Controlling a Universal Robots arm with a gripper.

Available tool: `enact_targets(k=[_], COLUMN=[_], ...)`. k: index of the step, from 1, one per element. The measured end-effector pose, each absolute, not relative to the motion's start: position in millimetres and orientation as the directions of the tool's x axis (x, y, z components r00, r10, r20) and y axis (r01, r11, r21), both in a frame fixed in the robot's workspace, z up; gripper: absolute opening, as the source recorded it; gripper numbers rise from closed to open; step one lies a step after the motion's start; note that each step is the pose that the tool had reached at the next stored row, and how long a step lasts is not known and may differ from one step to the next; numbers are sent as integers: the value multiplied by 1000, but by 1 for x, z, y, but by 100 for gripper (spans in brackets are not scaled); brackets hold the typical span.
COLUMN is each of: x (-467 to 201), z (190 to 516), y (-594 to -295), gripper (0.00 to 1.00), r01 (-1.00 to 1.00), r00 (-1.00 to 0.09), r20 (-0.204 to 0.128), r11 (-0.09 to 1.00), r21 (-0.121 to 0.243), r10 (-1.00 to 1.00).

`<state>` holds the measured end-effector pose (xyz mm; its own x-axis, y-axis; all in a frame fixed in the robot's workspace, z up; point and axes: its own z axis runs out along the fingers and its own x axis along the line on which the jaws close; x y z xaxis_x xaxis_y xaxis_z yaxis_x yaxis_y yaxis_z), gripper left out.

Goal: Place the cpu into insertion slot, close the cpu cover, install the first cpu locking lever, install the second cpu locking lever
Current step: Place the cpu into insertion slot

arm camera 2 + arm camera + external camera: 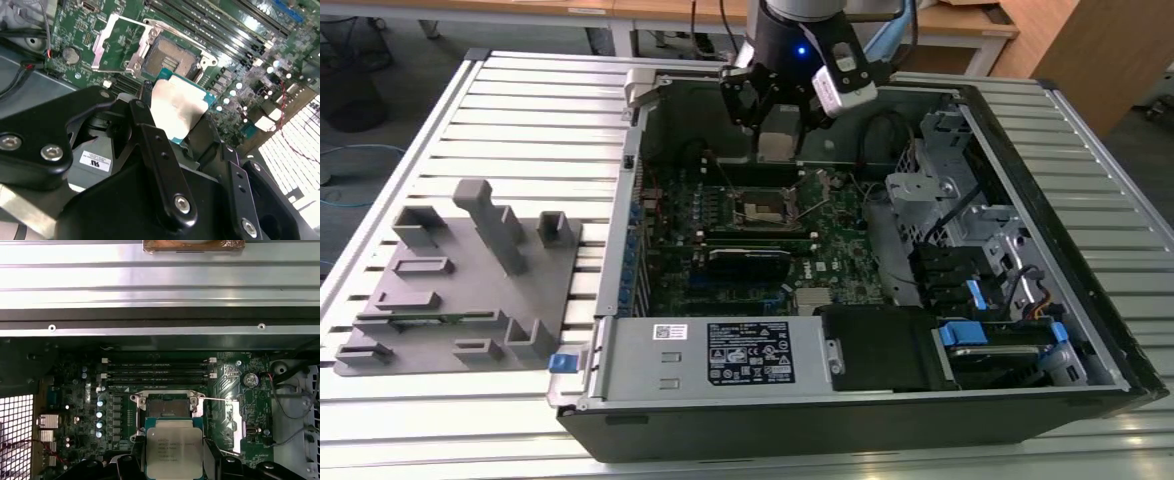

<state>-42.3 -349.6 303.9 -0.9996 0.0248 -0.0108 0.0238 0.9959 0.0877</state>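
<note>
My gripper [174, 464] is shut on the cpu [174, 446], a flat silver-grey square on a green backing, held by two opposite edges. In the first wrist view the chip hangs just short of the insertion slot [167, 407], whose dark centre lies bare. The second wrist view shows the cpu [177, 107] between the black fingers [147, 125], with the insertion slot [170, 59] beyond it. The cpu cover [121, 44], a silvery frame with a square window, is flipped open beside the slot. In the exterior view the gripper [778, 150] hovers above the insertion slot [761, 208] inside the open computer case.
Long black memory slots [157, 371] run past the socket. A thin wire lever [220, 400] sticks out beside it. The case wall [640, 110], drive cage [961, 200], cables and power supply [720, 355] surround the board. A grey fixture [460, 280] stands at the exterior view's left.
</note>
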Motion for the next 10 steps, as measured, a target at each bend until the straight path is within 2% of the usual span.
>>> enact_targets(k=[10], x=[-47], z=[293], y=[-350], gripper=[54], r01=[21], r00=[-999], r20=[-41], r11=[996], r21=[88], r10=[24])
